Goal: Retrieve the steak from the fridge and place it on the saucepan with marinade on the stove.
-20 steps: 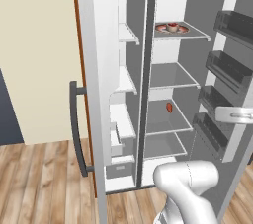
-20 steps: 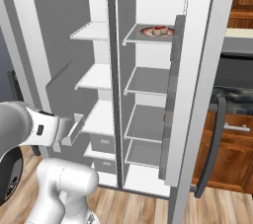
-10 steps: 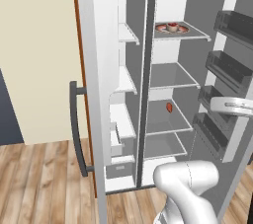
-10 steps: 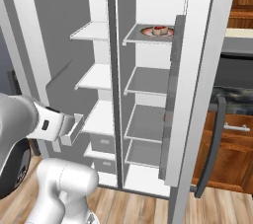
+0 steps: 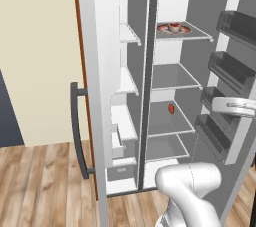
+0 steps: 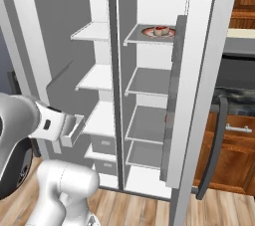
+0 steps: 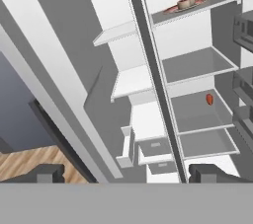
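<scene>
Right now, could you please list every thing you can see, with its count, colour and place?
fridge: one, silver-grey, white inside, both doors open.
steak: one, red, on a plate on the top shelf in the right compartment.
small reddish item: one, third shelf down, right compartment.
door bins: several, grey, on the right door.
wood floor: brown, below.
end effector: one, dark fingertips apart, open, empty, facing the shelves.
</scene>
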Controlling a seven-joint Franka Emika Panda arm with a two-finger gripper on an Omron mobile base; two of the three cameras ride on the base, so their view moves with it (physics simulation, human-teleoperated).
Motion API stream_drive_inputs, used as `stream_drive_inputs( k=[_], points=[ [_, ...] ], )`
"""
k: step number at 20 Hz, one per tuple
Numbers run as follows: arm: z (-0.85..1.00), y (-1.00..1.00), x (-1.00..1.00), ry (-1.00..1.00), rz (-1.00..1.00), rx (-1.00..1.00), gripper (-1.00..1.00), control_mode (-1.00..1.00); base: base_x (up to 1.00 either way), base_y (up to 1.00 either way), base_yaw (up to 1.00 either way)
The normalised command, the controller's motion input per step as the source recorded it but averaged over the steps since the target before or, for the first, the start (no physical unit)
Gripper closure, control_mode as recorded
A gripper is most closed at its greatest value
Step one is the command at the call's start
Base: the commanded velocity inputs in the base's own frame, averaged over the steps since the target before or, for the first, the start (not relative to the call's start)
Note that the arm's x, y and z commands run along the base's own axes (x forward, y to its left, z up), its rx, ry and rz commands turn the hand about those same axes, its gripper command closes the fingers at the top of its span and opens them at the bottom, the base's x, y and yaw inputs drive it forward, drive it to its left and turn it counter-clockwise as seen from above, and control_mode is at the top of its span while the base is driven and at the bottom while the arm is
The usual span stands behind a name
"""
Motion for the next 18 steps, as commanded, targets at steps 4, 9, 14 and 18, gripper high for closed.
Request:
stream_drive_inputs(
  k=[4, 9, 14, 18],
  points=[
    [0.0, 0.0, 0.16, 0.0, 0.0, 0.0, -1.0, -1.0, 0.0, 0.0, 0.0],
    [-0.03, -0.22, 0.08, 0.0, 0.0, 0.0, -1.0, -1.0, 0.0, 0.0, 0.0],
    [0.0, -0.38, 0.01, 0.0, 0.0, 0.0, -1.0, -1.0, 0.0, 0.0, 0.0],
    [0.0, -0.31, 0.01, 0.0, 0.0, 0.0, -1.0, -1.0, 0.0, 0.0, 0.0]
  ],
)
